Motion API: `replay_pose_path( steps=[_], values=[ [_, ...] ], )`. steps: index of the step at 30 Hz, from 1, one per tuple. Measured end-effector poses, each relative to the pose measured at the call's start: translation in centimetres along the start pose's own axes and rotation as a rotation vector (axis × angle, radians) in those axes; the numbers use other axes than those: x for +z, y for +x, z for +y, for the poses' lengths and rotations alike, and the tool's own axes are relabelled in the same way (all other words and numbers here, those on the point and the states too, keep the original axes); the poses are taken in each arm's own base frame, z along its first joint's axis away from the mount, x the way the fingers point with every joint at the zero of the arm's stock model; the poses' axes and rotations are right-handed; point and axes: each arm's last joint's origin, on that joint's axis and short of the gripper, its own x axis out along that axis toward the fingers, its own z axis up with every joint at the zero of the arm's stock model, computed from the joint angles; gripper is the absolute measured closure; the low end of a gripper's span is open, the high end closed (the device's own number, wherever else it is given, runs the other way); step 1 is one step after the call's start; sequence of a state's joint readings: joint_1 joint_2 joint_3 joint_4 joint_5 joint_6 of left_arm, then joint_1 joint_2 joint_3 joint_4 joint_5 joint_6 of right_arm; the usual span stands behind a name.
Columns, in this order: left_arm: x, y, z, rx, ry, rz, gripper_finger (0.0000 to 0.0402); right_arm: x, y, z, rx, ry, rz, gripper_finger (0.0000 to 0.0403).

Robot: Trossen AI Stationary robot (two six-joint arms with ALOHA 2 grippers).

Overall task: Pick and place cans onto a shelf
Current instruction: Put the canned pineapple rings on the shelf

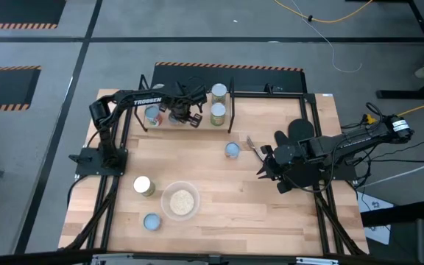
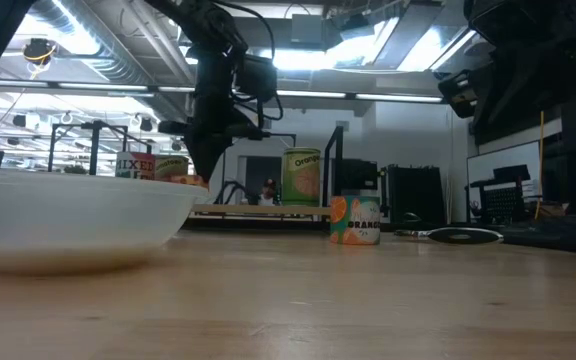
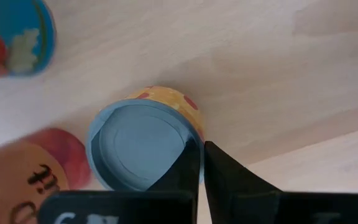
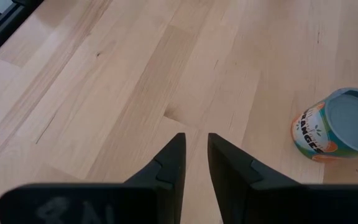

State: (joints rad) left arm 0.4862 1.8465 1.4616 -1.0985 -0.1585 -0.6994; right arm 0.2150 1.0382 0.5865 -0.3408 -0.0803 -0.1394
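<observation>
Left pincer [image 1: 188,112] shut, empty, poised above blue-topped can [image 3: 143,146] on shelf [image 1: 197,121]. Right pincer [image 4: 194,163] slightly parted, holding nothing, over bare surface [image 1: 219,199]. Orange can [image 4: 339,124] near it, mid-surface. Two cans stand beside bowl [image 1: 179,200].

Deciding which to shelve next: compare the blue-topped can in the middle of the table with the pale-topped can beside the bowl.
The middle can has a pale blue top; the can by the bowl has a whitish one. From above, the middle can looks narrower than the can by the bowl. The middle can's label is orange and white; the other's shows green-yellow. Both stand upright on the tabletop.
</observation>
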Motion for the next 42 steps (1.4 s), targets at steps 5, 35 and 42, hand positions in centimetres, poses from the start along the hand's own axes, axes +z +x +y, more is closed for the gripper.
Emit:
replay_pose_path(
  steps=[5, 35, 42],
  values=[
    [0.0, 0.0, 0.0, -0.006, -0.091, 0.005, 0.0397, 0.0, 0.0, 0.0, 0.0, 0.0, 0.0, 0.0331],
    [0.9, 0.1, 0.1, -0.032, -0.403, -0.058, 0.0397, 0.0, 0.0, 0.0, 0.0, 0.0, 0.0, 0.0331],
    [1.0, 0.1, 0.4, -0.039, -0.427, -0.04, 0.0397, 0.0, 0.0, 0.0, 0.0, 0.0, 0.0, 0.0331]
  ],
)
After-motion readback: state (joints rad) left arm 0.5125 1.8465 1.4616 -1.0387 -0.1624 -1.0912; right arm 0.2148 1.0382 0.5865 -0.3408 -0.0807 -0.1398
